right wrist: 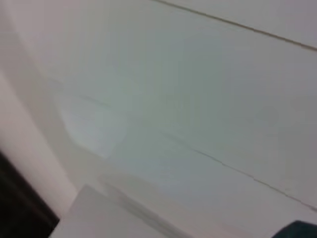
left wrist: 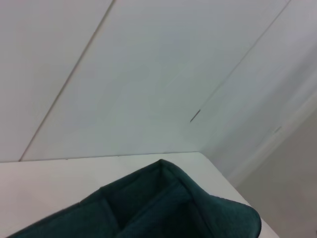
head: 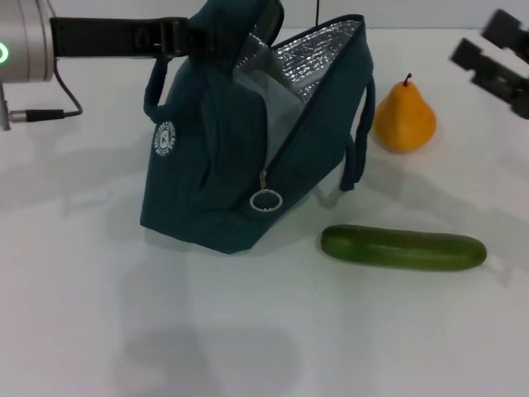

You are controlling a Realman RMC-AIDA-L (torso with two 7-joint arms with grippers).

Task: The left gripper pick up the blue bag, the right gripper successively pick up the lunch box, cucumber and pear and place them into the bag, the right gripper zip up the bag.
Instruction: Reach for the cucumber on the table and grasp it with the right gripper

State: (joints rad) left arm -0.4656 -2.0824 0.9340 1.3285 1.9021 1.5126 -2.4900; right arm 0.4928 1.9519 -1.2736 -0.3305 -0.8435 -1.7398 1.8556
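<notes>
1. The blue bag (head: 207, 165) stands on the white bench (head: 99, 289), left of centre, tilted, with its mouth open and silver foil lining showing.
2. Its ring zipper pull (head: 265, 200) hangs at the front edge, and a round white logo sits on its side.
3. The left pincer (head: 188, 35) reaches in from the left at the bag's top and is clamped on its top edge, holding it up.
4. The pear (head: 404, 116) stands upright just right of the bag, apart from it.
5. The cucumber (head: 402, 248) lies flat in front of the pear, near the bag's lower right corner.
6. The right pincer (head: 494, 59) hangs at the far right, above the bench, its fingers apart and empty.
7. I cannot make out a lunch box inside the bag.
</notes>
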